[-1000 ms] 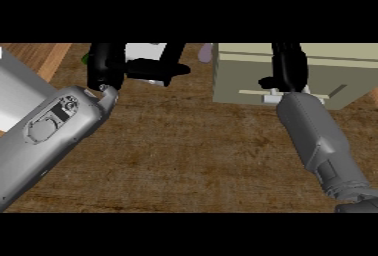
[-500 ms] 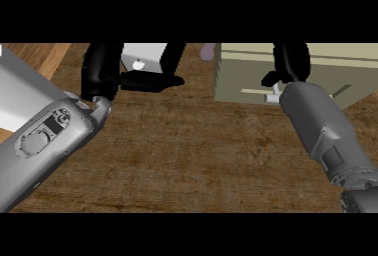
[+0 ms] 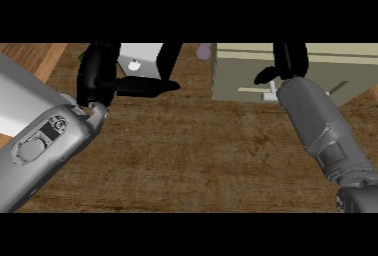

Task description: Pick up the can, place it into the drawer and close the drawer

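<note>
A pale grey box-like object [image 3: 139, 56] shows at the top, just right of the raised fingers of my left hand [image 3: 100, 75]. The fingers run straight up out of view on the left of it, and the thumb [image 3: 148, 87] points right below it. Whether the hand touches it I cannot tell. The beige drawer unit [image 3: 325, 65] fills the upper right. My right hand [image 3: 289, 59] is up against its front, close to the pale handle bar [image 3: 255, 90], fingers straight and the thumb sticking out left.
A small purple object [image 3: 204, 50] sits at the top between the pale box-like object and the drawer unit. The brown wooden counter [image 3: 199, 150] spreads below both hands. A lighter wood strip [image 3: 29, 57] runs along the far left.
My right forearm has pushed forward towards the drawer front. The left hand's thumb has dropped a little lower in view, while the pale object stays in place.
</note>
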`<action>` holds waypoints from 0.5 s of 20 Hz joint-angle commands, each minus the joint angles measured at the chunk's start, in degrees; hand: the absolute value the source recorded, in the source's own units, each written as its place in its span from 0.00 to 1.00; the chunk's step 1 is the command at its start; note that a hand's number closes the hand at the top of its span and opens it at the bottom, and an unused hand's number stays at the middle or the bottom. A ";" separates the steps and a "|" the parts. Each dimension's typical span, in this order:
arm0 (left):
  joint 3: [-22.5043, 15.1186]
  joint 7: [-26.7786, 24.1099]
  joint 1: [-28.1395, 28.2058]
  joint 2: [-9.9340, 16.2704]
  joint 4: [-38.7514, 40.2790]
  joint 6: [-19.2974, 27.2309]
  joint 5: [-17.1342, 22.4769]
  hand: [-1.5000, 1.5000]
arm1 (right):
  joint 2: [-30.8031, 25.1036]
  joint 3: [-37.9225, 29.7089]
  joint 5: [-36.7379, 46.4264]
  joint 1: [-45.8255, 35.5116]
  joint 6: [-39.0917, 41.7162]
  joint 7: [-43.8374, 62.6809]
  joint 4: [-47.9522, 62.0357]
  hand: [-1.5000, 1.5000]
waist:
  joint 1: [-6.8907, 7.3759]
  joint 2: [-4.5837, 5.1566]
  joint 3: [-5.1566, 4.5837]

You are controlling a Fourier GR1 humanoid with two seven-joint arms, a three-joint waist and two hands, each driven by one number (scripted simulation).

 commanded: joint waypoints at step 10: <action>2.36 -1.89 5.86 1.37 -1.53 -0.50 -0.98 0.00 | 5.58 -16.40 -21.54 -6.40 11.93 -9.06 -3.42 0.00 | -0.74 -0.82 -0.21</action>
